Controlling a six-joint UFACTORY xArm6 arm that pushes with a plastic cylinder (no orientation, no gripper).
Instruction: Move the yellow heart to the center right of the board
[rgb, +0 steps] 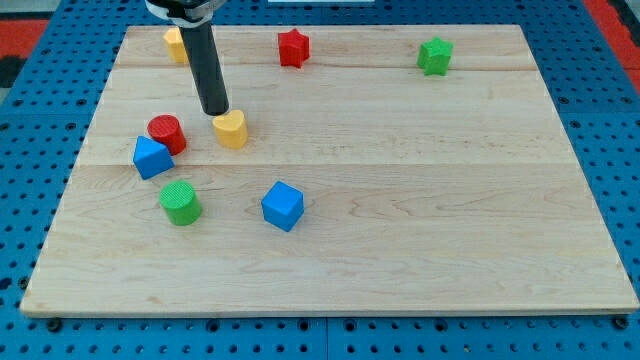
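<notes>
The yellow heart (231, 129) lies on the wooden board (420, 200), left of the middle and in the upper half. My tip (215, 110) stands just at the heart's upper left, touching or nearly touching it. The dark rod rises from the tip toward the view's top left.
A red cylinder (165, 133) and a blue block (152, 157) sit left of the heart. A green cylinder (181, 202) and a blue cube (282, 205) lie below it. A second yellow block (176, 44), partly hidden by the rod, a red star (293, 48) and a green star (435, 56) lie along the top.
</notes>
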